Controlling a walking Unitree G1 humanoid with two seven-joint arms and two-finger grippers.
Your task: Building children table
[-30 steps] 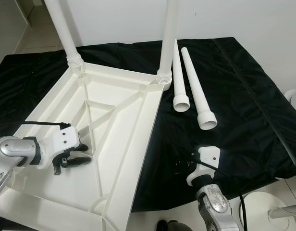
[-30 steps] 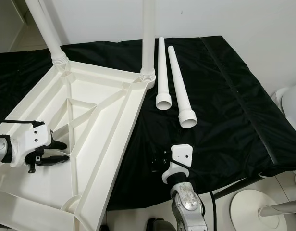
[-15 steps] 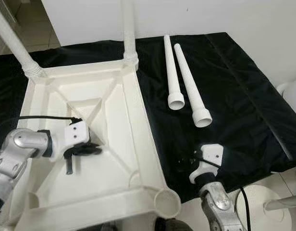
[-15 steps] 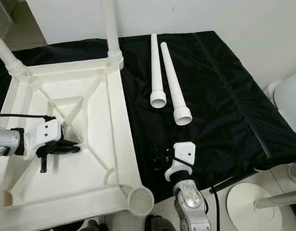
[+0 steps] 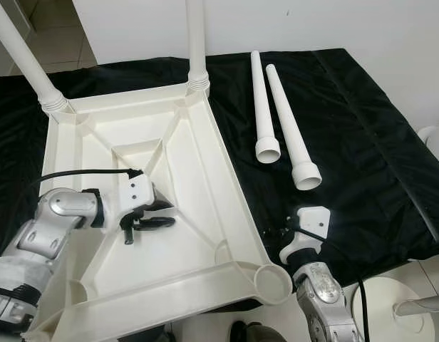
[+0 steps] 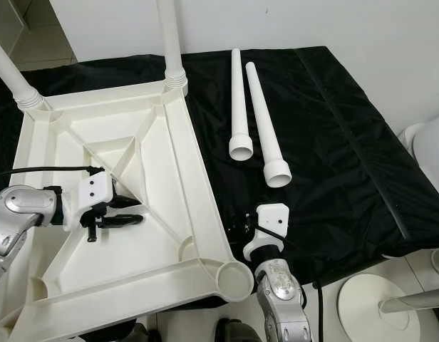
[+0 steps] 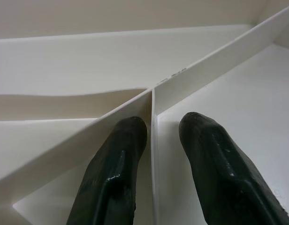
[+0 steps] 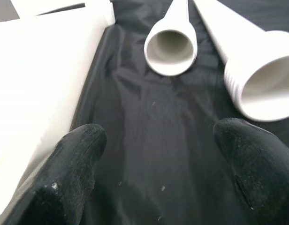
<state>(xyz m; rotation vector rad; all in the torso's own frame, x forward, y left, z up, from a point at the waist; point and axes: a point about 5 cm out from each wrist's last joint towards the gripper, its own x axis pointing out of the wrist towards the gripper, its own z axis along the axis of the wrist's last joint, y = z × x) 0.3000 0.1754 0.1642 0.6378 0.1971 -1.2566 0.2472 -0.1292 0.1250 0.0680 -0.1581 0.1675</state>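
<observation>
Upturned tabletop point(image 5: 205, 178): left claw point(image 5: 150, 215) partly open astride an underside rib, likely steadying it; right claw point(image 8: 165, 159) released, facing two loose legs point(image 5: 285, 121) beside it

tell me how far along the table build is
About halfway. Two legs already stand in the far corner sockets of the upturned tabletop. In hand: nothing; the left gripper straddles a rib inside it. Left: two loose legs lie on the black cloth, the near socket is empty, and the right gripper is open near them.
</observation>
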